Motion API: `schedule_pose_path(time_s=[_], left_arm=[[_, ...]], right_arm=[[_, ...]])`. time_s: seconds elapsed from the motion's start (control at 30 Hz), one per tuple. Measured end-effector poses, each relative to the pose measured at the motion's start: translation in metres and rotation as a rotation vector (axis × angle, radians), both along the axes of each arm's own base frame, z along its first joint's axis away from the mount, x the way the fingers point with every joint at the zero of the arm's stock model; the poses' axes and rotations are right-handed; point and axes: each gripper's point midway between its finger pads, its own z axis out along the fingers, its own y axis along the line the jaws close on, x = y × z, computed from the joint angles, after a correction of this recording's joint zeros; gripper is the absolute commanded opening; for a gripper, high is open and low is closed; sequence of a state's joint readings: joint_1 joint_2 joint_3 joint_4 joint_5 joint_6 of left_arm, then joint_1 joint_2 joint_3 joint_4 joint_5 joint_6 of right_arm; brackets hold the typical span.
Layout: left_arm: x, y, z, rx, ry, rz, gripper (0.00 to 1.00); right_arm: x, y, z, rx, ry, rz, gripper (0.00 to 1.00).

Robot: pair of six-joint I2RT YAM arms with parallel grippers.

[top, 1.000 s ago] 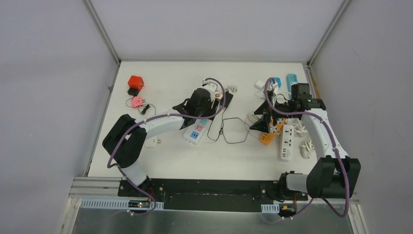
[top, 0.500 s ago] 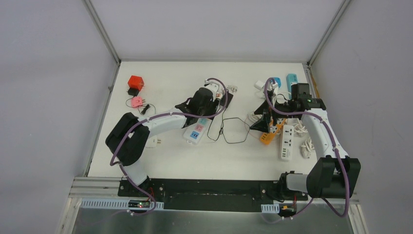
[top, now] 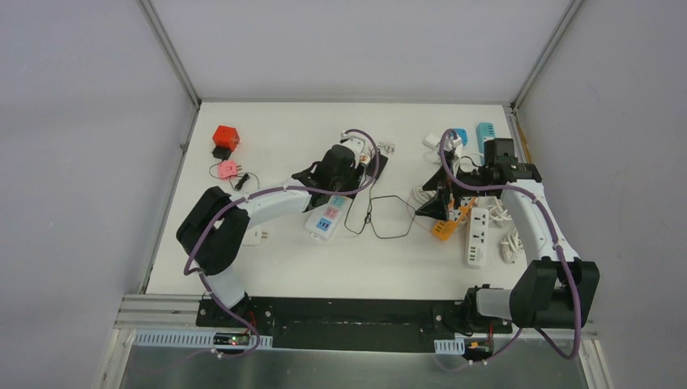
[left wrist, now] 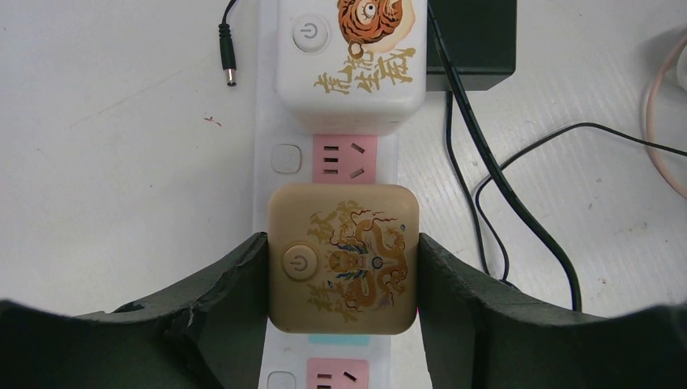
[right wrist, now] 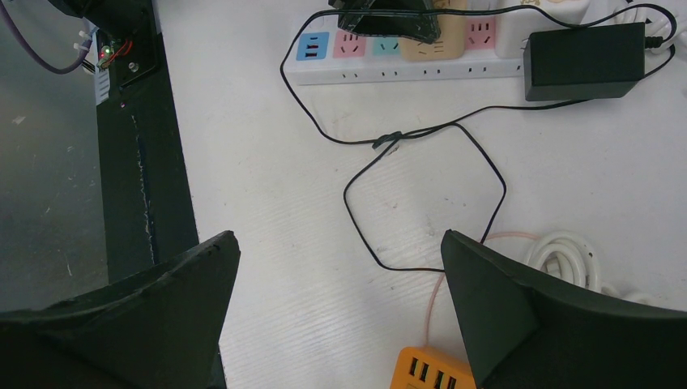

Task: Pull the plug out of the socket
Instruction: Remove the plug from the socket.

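- Gold plug (left wrist: 343, 258): square-faced, with a dragon print and a round power button. It sat plugged into the white power strip (left wrist: 283, 158), low in the middle of the left wrist view.
- Left jaws: set astride the gold plug, one black finger (left wrist: 231, 284) at its 9 o'clock side and the other at its 3 o'clock side. Both pads lay flush against the plug's flanks, so the jaws were about half open and closed onto the plug. How firm the hold was could not be told.
- Power strip, as seen from above (top: 324, 220): lay on the white surface (left wrist: 121, 162), running from 7 o'clock to 1 o'clock, with the left arm's wrist over its far half.
- White plug (left wrist: 350, 61): carried a tiger print and sat in the same strip at 12 o'clock from the gold plug. One bare pink socket (left wrist: 344, 158) lay between the two.
- Black adapter (left wrist: 474, 40): touched the strip at 1 o'clock from the gold plug. A thin black cord (left wrist: 486, 186) trailed from it toward 5 o'clock.
- Barrel connector (left wrist: 228, 61): lay loose on the surface at 11 o'clock from the gold plug.
- Right jaws: spread fully wide and held nothing, with the fingers (right wrist: 186, 284) above bare surface, well apart from the gold plug.
- Orange USB hub (right wrist: 429, 371): lay at 6 o'clock in the right wrist view, just beside the right finger.
- Red cube (top: 225, 136) and pink plug (top: 228, 169): lay near the left edge of the surface, at 9 o'clock from the strip.
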State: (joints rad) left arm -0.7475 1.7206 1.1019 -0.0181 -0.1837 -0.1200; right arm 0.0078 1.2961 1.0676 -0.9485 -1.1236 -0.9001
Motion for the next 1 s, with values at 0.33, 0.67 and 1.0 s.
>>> schedule_pose_path(time_s=[0.33, 0.67, 1.0], left_arm=[[-0.0005, -0.0013, -0.0003, -0.02, 0.019, 0.019, 0.0], [0.0024, -0.0029, -0.0014, -0.083, 0.054, 0.098, 0.0], [0.0049, -0.0044, -0.0017, -0.12, 0.071, 0.144, 0.0]], right_arm=[[0.0002, 0.0, -0.0001, 0.0, 0.001, 0.0, 1.0], [0.0003, 0.0, -0.0008, 0.0, 0.003, 0.0, 1.0], [-0.0008, 0.0, -0.0019, 0.0, 0.015, 0.0, 1.0]])
